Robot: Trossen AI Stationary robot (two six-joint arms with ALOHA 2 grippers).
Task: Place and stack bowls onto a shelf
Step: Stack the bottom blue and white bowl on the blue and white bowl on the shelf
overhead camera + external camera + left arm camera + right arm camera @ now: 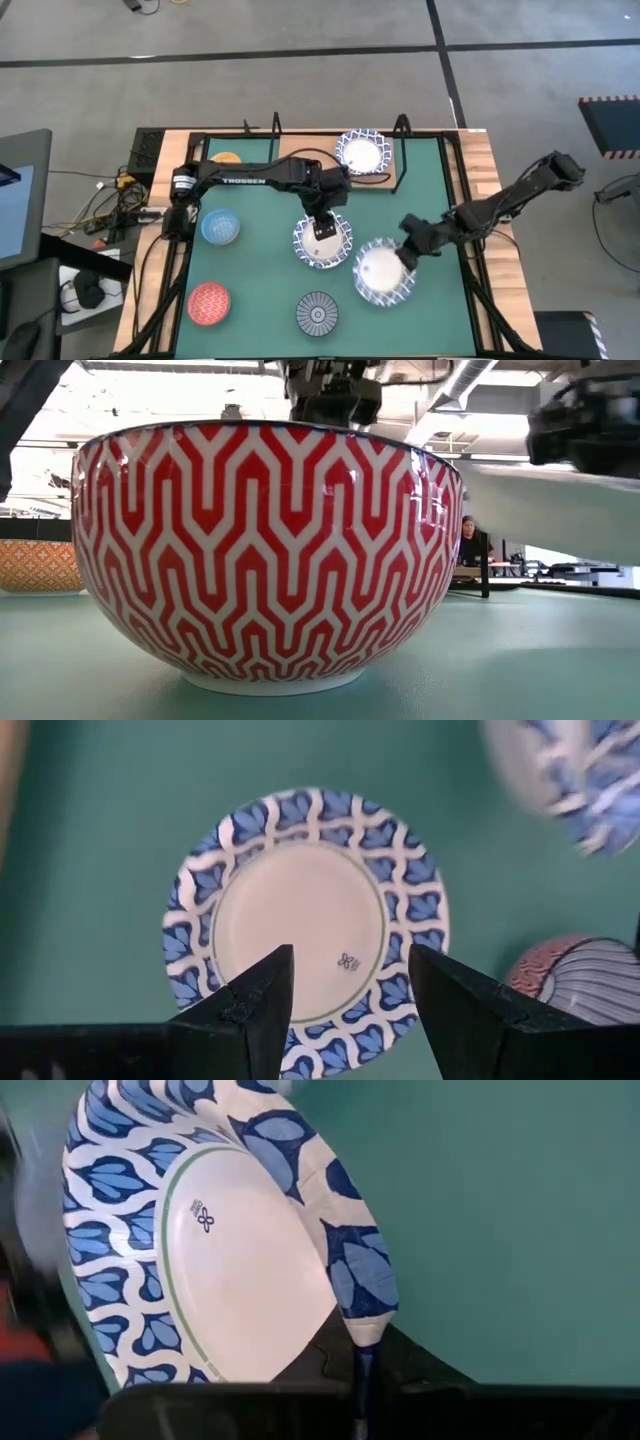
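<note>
The left gripper [322, 226] hovers with fingers partly open over 1 blue-rimmed bowl [323, 243] mid-mat. The right gripper [408, 255] pinches the rim of another bowl [383, 270] just right of it.

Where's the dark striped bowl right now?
High view: the dark striped bowl sits at the mat's near edge, between the red bowl and the right gripper's large bowl.

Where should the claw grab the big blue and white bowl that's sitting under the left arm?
Probably by the rim. The bowl sits upright on the green mat, wide and round, so the left claw, open right above it, could best come straight down with one finger inside the patterned rim and one outside.
</note>
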